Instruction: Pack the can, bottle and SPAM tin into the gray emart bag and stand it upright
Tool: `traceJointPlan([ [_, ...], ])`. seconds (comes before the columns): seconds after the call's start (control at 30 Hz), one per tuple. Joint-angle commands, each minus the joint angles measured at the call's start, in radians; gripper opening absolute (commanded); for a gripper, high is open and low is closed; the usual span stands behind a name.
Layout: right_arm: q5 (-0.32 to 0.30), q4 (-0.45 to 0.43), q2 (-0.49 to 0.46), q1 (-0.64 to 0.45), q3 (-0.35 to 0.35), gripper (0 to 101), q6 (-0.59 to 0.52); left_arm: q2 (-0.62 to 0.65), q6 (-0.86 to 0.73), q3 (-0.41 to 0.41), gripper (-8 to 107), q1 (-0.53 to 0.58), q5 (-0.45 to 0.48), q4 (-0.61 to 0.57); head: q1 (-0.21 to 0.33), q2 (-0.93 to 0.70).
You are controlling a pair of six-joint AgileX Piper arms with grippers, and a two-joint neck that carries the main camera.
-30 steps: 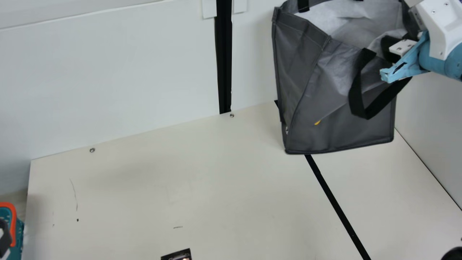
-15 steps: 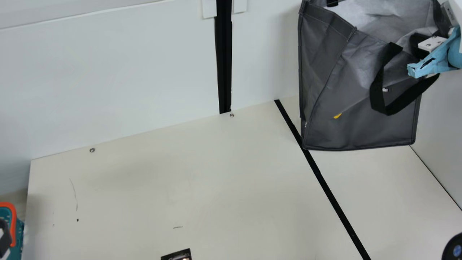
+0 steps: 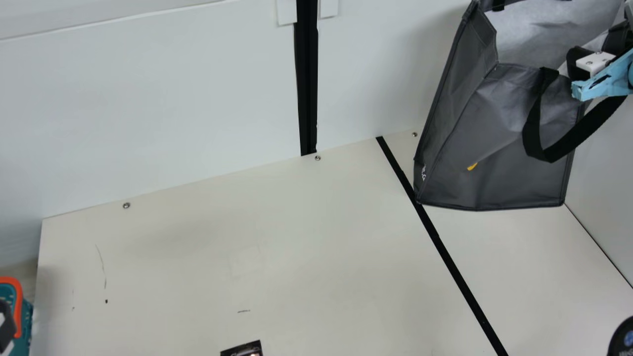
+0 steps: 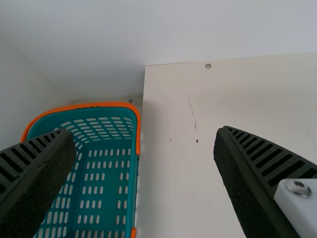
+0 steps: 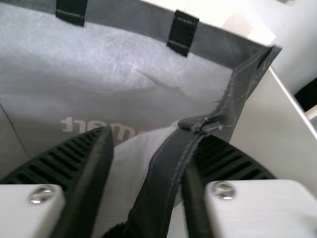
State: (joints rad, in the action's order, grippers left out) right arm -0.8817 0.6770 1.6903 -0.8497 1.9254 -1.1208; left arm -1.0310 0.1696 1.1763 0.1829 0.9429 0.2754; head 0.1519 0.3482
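The gray emart bag [image 3: 504,183] is at the right-hand far part of the bench [image 3: 296,247], its mouth up and its body leaning a little, one lower corner overlapping the black stripe [image 3: 457,272] on the surface; whether its base touches down I cannot tell. A black handle [image 3: 541,154] loops down over the bag's near side. The right claw [image 3: 576,63] is opening around the bag's upper edge. In the right wrist view, folded cloth and the dark rim [image 5: 166,161] run between the two ribbed fingers [image 5: 64,156], with the pale inner lining [image 5: 124,64] spread out beyond them. Part of the left claw [image 3: 7,324] is at the main view's left edge. In the left wrist view, this claw [image 4: 143,136] has its fingers spread wide with nothing between them, in front of a teal basket [image 4: 99,178] with an orange rim and slotted walls, which is beside the bench. A dark item with a bright patch [image 3: 242,350] is cut off by the main view's bottom edge, and a rounded black thing [image 3: 622,341] by its lower right corner; I cannot tell what either is.
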Motion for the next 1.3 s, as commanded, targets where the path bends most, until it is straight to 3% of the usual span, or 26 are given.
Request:
traceJointPlan([
  [0.0,-0.003,0.002,0.002,-0.002,0.010,70,-0.002,0.000,0.000,0.000,90,0.000,0.000,0.000,0.023,0.001],
  [0.27,-0.002,0.021,0.004,-0.007,0.081,95,-0.016,0.000,0.000,0.000,90,0.000,0.000,0.000,0.023,0.001],
  [0.9,-0.049,0.080,0.028,0.053,0.307,95,-0.023,0.000,0.000,0.000,90,0.000,0.000,0.000,0.023,0.001],
  [1.27,-0.056,0.070,0.024,0.175,0.342,95,-0.003,0.000,0.000,0.000,90,0.000,0.000,0.000,0.023,0.001],
])
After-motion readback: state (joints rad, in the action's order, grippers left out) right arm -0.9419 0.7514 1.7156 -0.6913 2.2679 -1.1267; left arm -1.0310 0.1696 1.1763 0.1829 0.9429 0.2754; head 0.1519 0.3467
